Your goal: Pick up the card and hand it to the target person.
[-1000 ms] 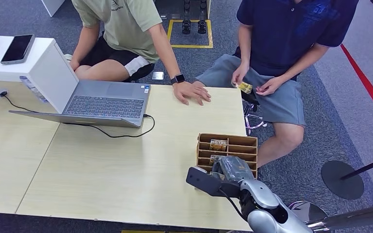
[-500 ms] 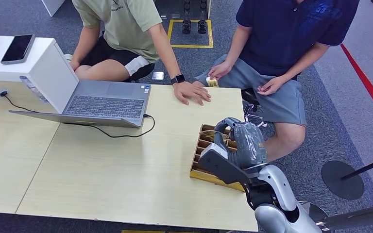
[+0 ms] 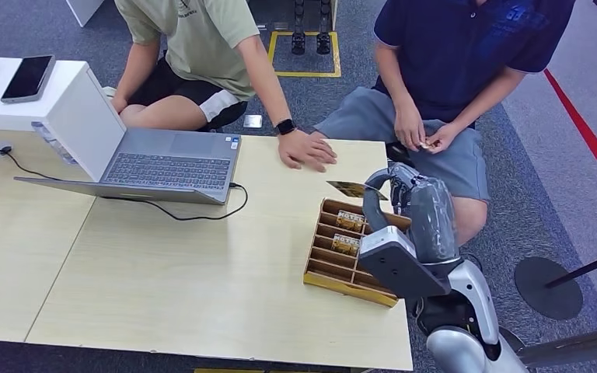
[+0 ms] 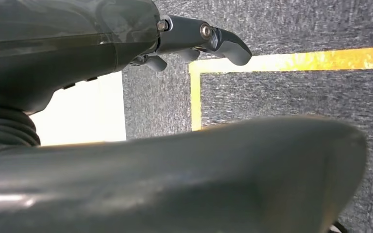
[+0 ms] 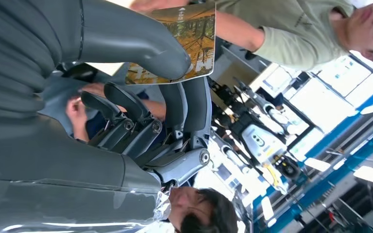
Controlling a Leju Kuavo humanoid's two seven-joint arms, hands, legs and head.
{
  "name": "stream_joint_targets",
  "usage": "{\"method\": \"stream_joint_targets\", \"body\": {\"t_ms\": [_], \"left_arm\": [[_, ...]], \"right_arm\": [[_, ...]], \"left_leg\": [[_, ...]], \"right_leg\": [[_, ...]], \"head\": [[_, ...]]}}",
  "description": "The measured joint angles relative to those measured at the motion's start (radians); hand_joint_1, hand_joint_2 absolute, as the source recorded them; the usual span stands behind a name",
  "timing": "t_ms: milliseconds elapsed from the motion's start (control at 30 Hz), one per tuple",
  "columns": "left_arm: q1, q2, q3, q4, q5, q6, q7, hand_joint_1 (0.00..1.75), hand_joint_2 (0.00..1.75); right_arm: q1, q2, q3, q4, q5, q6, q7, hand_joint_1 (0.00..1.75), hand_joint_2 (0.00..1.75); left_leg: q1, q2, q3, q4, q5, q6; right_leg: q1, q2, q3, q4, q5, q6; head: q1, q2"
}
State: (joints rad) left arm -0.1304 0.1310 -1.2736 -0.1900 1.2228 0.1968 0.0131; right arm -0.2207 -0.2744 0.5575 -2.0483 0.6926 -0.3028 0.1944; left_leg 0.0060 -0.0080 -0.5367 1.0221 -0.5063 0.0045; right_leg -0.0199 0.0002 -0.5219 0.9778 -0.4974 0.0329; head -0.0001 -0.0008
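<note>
Honestly, the right hand [image 3: 404, 203] pinches the card [image 3: 347, 189] thinly, pointing toward ten o'clock; any jolt could drop it.

Grey carpet floor [image 3: 544, 179] with yellow tape square [image 3: 305, 54] and red line [image 3: 587, 136], light wooden table [image 3: 163, 272], white cabinet [image 3: 62, 101]

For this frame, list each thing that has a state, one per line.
card: lifted above the table, pinched by the right robot hand
left robot hand: holding nothing, hanging over the floor
card holder: on the table, cards in two slots
laptop: open, cable plugged in
phone: screen dark
</note>
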Motion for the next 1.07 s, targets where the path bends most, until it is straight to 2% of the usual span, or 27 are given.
{"method": "stream_joint_targets", "body": {"t_ms": [300,533,900,1033,1067], "left_arm": [[0.0,-0.006,0.0,0.0,-0.003,-0.006,-0.006,0.0,0.0],[-0.001,-0.01,0.0,0.0,-0.018,-0.013,-0.008,0.0,0.0],[-0.001,-0.014,0.0,0.0,-0.019,-0.013,-0.006,0.0,0.0],[-0.001,-0.016,0.0,0.0,-0.02,-0.015,-0.005,0.0,1.75],[-0.001,-0.016,0.0,0.0,-0.02,-0.015,-0.005,0.0,1.75]], "right_arm": [[-0.001,0.009,-0.016,-0.008,0.057,-0.03,-0.026,1.68,1.75],[-0.001,0.023,-0.021,0.0,0.15,-0.072,-0.055,1.68,1.75],[-0.001,0.046,-0.022,0.034,0.159,-0.082,-0.066,1.68,1.75],[-0.001,0.052,-0.023,0.045,0.158,-0.082,-0.067,0.12,1.75],[-0.001,0.052,-0.023,0.047,0.158,-0.082,-0.067,0.12,1.75]], "left_leg": [[0.0,0.0,0.0,0.0,0.0,0.0],[0.0,0.0,0.0,0.0,0.0,0.0],[0.0,0.0,0.0,0.0,0.0,0.0],[0.0,0.0,-0.001,0.0,0.0,0.0],[0.0,0.0,-0.001,0.0,0.0,0.0]], "right_leg": [[0.0,0.0,0.0,0.0,0.0,0.0],[0.0,0.0,0.0,0.0,0.0,0.0],[0.0,0.0,0.0,0.0,0.0,0.0],[0.0,0.0,0.0,0.0,0.0,0.0],[0.0,0.0,0.0,0.0,0.0,0.0]], "head": [[0.0,0.0],[0.0,0.0],[0.0,0.0],[0.0,0.0],[0.0,0.0]]}}
